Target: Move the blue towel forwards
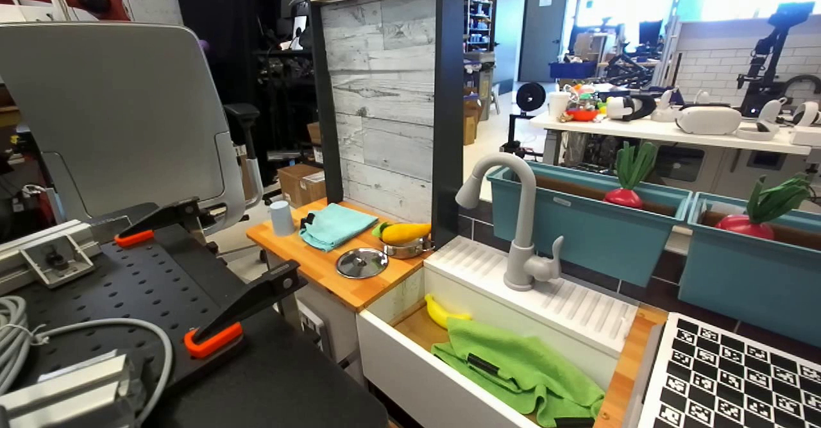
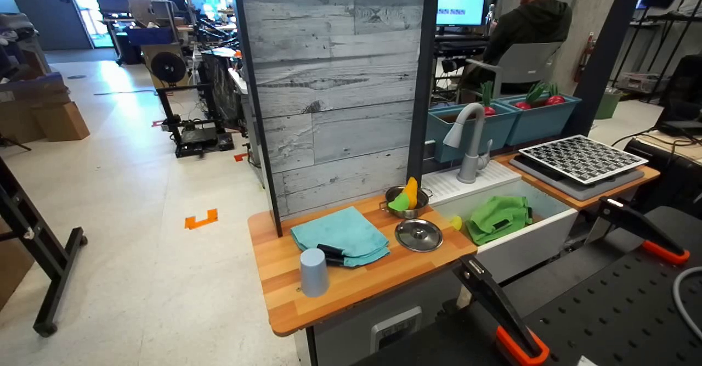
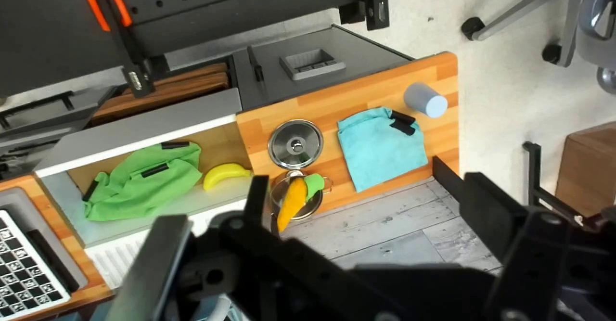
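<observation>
The blue towel (image 3: pixel 382 150) is a folded teal cloth with black strips at one corner. It lies flat on the wooden counter (image 3: pixel 315 102) between the cup and the pot lid in the wrist view. It also shows in both exterior views (image 1: pixel 335 226) (image 2: pixel 343 234). My gripper (image 3: pixel 369 184) shows in the wrist view, with its two black fingers wide apart. It is open and empty, well above the counter and apart from the towel. The arm and gripper are out of view in both exterior views, but for the fingertips at the top edge of the first.
A light blue cup (image 2: pixel 314 272) stands beside the towel. A metal lid (image 3: pixel 296 144) and a pot (image 2: pixel 407 201) holding orange and green toys are on its other side. A grey wood panel (image 2: pixel 334 91) rises behind. The sink (image 1: pixel 417 367) holds a green cloth (image 1: pixel 519 364) and a banana (image 1: pixel 444 312).
</observation>
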`<action>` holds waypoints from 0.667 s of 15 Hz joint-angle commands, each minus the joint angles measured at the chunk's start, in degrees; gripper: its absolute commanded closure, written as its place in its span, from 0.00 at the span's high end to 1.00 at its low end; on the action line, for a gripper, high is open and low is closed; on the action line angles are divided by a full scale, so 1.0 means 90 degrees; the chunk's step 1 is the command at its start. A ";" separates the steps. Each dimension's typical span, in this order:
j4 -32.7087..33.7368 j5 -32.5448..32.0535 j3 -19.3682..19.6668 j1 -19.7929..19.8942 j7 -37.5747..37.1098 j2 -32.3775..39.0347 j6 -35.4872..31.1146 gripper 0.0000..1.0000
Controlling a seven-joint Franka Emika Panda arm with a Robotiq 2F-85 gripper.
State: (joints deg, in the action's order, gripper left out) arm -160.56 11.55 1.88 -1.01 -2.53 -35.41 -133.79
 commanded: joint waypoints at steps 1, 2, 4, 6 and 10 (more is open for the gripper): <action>0.0073 0.0611 -0.0229 -0.0412 -0.0315 0.1540 -0.1587 1.00; 0.0172 0.0742 -0.0261 -0.0527 -0.0351 0.2027 -0.1951 1.00; 0.0412 0.0982 -0.0304 -0.0710 -0.0392 0.2861 -0.2482 1.00; 0.0735 0.1268 -0.0375 -0.0851 -0.0411 0.3706 -0.2951 1.00; 0.1739 0.1700 -0.0713 -0.0808 -0.0468 0.5311 -0.3339 1.00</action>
State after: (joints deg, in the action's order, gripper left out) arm -152.83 24.13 -2.20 -8.68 -5.44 1.26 -160.98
